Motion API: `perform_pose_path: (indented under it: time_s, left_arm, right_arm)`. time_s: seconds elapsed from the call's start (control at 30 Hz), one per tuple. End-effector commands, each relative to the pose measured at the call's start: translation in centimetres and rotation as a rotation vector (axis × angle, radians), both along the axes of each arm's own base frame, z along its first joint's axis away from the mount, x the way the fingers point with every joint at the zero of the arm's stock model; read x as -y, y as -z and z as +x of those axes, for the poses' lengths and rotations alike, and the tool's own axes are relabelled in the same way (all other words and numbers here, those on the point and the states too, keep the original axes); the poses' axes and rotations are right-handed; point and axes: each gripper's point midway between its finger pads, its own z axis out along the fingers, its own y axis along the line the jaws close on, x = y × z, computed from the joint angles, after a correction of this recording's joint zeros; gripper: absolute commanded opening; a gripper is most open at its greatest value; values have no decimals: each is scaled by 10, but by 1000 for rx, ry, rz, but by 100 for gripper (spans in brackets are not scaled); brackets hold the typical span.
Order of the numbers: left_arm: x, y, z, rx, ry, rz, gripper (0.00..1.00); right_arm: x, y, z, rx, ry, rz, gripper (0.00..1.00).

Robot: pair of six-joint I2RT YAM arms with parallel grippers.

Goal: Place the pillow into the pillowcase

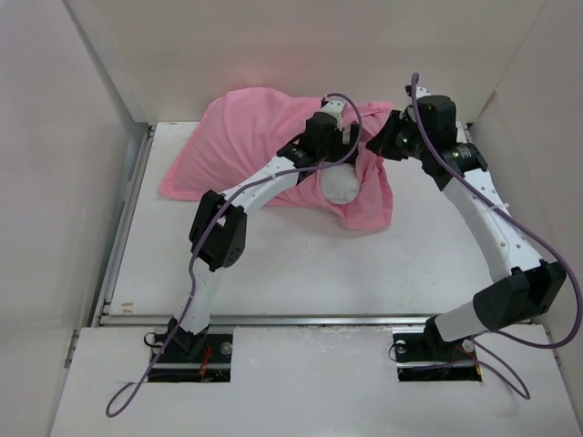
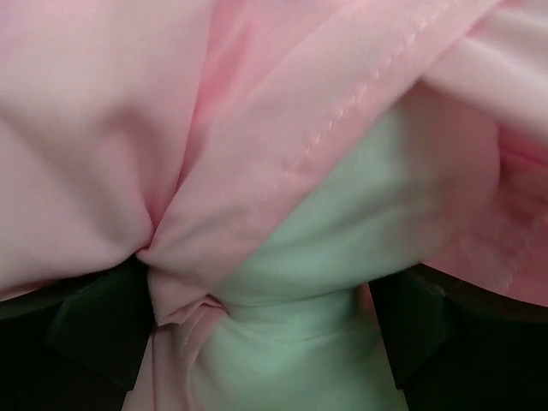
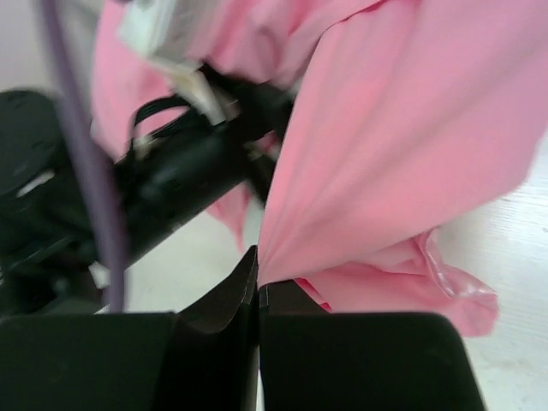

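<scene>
The pillowcase (image 1: 241, 146) is seen spread across the far side of the table (image 1: 301, 264), one end out to the far left and its mouth bunched up toward the middle right. The pillow (image 1: 341, 182) is mostly swallowed by the pink satin. Only a rounded white end is left showing at the mouth, just below the wrist of the left arm (image 1: 264, 182).

Over to the left gripper (image 2: 261, 338): its jaws are spread wide, with nothing clamped. In the wrist view one dark finger (image 2: 90, 330) is seen at the lower left and the other at the lower right. The gap between them is filled by the white pillow bulging up, with a stitched hem of the pillowcase draped diagonally over it. A gathered fold of pink is pressed against the left-hand finger. Whether the right-hand finger is touching the pillow cannot be judged.

Now the right gripper (image 3: 259, 287): its jaws are closed tight, and an edge of the pillowcase is pinched between the tips. From that pinch the satin is drawn up taut in a fan of folds, lifted off the table, while a loose lip of fabric is left lying on the white surface beneath. The left arm's dark wrist is seen just beyond, close beside the raised cloth. Both grippers are placed near one another at the mouth of the case.
</scene>
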Motion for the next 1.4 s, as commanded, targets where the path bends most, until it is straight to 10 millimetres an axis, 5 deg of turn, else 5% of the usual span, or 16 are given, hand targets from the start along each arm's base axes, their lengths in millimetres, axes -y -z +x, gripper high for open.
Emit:
perform_pose_path:
  time_s: [0.0, 0.03, 0.17, 0.37, 0.5, 0.7, 0.9, 0.93, 1.07, 1.37]
  left_arm:
    - [-35, -24, -1, 32, -39, 18, 100]
    - [-41, -54, -9, 74, -37, -3, 100]
    - [-61, -91, -37, 96, -21, -1, 100]
    - [-79, -117, -70, 78, 18, 22, 100]
    - [-87, -130, -93, 99, 75, 18, 100]
    - [-63, -88, -149, 72, 262, 138, 100]
    - [-13, -27, -198, 44, 401, 374, 100]
    - [-12, -32, -196, 59, 407, 377, 100]
    - [3, 5, -198, 53, 372, 513, 100]
    - [-12, 38, -143, 89, 39, 686, 100]
  right_arm:
    - [21, -48, 4, 129, 135, -5, 0]
    - [36, -39, 4, 98, 208, -27, 0]
    - [95, -28, 8, 71, 490, -121, 18]
    - [103, -16, -2, 51, 516, -146, 57]
    - [102, 6, -13, -21, 495, -166, 60]
    - [102, 89, -46, -224, 489, -197, 62]
    - [95, 135, -30, -290, 509, -134, 48]
    - [97, 141, -29, -309, 511, -135, 47]
    - [102, 167, -13, -351, 504, -97, 44]
    - [91, 206, 13, -348, 444, -105, 46]
